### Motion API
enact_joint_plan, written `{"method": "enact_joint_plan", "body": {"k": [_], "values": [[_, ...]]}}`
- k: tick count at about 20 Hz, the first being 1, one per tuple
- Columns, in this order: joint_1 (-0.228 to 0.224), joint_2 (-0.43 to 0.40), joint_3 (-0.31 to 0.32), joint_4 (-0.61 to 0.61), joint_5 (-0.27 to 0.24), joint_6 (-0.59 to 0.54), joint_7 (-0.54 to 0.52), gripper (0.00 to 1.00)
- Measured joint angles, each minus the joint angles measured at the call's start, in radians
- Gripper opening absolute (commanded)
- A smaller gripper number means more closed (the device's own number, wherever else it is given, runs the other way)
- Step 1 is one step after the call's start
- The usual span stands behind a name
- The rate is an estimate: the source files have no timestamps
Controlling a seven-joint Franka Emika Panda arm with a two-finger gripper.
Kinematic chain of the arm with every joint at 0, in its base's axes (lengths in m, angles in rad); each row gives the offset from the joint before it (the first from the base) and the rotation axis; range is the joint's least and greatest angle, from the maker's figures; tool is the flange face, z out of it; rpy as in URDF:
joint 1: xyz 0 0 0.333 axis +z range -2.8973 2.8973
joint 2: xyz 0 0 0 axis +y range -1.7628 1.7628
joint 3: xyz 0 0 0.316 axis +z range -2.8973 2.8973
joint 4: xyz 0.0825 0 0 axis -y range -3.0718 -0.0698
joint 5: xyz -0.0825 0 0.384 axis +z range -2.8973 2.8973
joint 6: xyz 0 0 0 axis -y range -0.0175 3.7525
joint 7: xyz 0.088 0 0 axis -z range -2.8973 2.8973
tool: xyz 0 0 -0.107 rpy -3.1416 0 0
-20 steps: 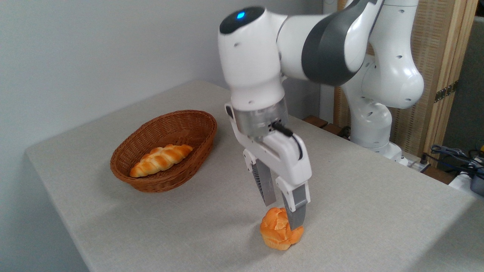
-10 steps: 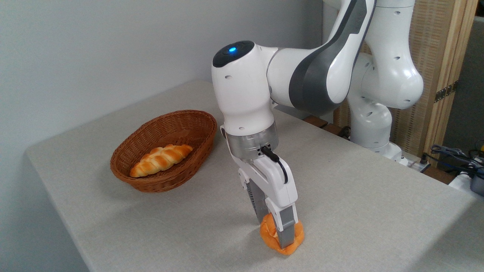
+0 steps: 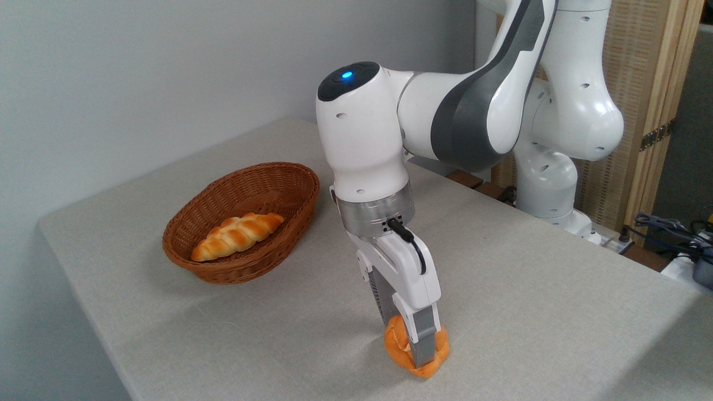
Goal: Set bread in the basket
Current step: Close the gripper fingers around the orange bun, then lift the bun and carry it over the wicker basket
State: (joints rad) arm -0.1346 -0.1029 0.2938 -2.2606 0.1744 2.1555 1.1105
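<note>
Gripper (image 3: 413,348) of the white Franka arm is just starting to close on the small round orange-golden bun (image 3: 415,351), one grey finger (image 3: 423,341) across its front face, the other hidden behind. Bun sits low at the near-centre of the grey table (image 3: 557,312); can't tell if its base touches the cloth or has cleared it. Bun isn't squeezed yet, though it shows either side of the front finger; no firm grip yet, fingers need to close further.

Oval brown woven wicker basket (image 3: 301,184) is well apart, up and to the left, w/ a long braided golden loaf (image 3: 238,236) lying in its near half.

Step in hand, by my read: close the fingers on the bun. Then go straight up so the bun clears the table, high enough to pass the basket rim w/o clipping it. Then swing left, stop over the free far part of the basket, lower inside the rim, release. Avoid dropping onto the loaf.
</note>
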Motion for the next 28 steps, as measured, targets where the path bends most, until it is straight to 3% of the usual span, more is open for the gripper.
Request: {"method": "enact_joint_plan", "body": {"k": [10, 12, 15, 19, 23, 25, 28], "values": [[-0.003, -0.010, -0.008, 0.034, 0.000, -0.003, 0.000, 0.47], [-0.004, -0.011, -0.020, 0.059, -0.003, -0.032, 0.000, 0.47], [-0.005, -0.018, -0.080, 0.131, -0.047, -0.121, -0.012, 0.49], [-0.009, -0.025, -0.216, 0.237, -0.136, -0.235, -0.198, 0.51], [-0.014, -0.025, -0.332, 0.273, -0.221, -0.254, -0.422, 0.51], [-0.016, -0.025, -0.393, 0.276, -0.240, -0.254, -0.509, 0.57], [-0.017, -0.021, -0.493, 0.277, -0.262, -0.252, -0.651, 0.57]]}}
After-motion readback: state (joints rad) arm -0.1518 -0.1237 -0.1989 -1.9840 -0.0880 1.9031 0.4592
